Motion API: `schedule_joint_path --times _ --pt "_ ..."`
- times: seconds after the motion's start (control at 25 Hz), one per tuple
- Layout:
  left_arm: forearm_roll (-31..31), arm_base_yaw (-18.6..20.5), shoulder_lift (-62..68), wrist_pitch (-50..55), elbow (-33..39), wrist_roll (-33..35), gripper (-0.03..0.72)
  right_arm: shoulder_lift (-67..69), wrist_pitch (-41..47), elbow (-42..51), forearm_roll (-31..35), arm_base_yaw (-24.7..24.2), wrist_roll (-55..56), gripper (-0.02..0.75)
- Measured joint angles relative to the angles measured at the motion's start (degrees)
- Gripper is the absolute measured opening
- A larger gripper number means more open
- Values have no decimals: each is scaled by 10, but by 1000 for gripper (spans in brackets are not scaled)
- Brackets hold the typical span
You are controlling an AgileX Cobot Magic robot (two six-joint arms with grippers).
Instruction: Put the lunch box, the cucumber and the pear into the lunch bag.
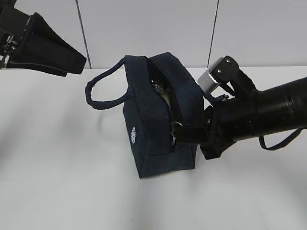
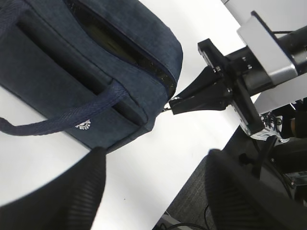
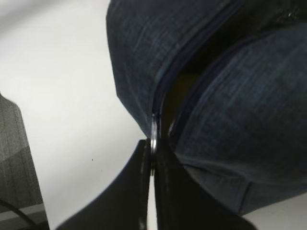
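The navy lunch bag [image 1: 148, 124] stands on the white table with its top zipper partly open. My right gripper [image 1: 184, 132] is shut on the metal ring pull [image 3: 153, 134] at the zipper's near end; the left wrist view shows the same pinch on the ring pull [image 2: 167, 108]. Through the slit a dim yellow-green patch [image 3: 184, 88] shows; I cannot tell which item it is. The lunch box, the cucumber and the pear are otherwise hidden. My left gripper [image 2: 153, 153] hangs open and empty above the table, apart from the bag [image 2: 72, 57].
One loop handle [image 1: 96, 91] sticks out to the bag's left. The left arm [image 1: 53, 48] hovers at the upper left. The table's edge [image 2: 192, 182] and grey floor lie close to the left gripper. A white wall stands behind.
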Motion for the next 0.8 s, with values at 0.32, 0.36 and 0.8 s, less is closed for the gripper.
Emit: schedule_joint_path --times 0.32,0.36,0.8 --pt "0 0 0 2 0 0 449 0 1 -80 -10 0 15 -16" --pt "0 0 0 3 0 0 449 0 1 -90 -10 0 15 -16" --pt "0 0 0 15 0 0 449 19 -72 -160 76 0 14 -16"
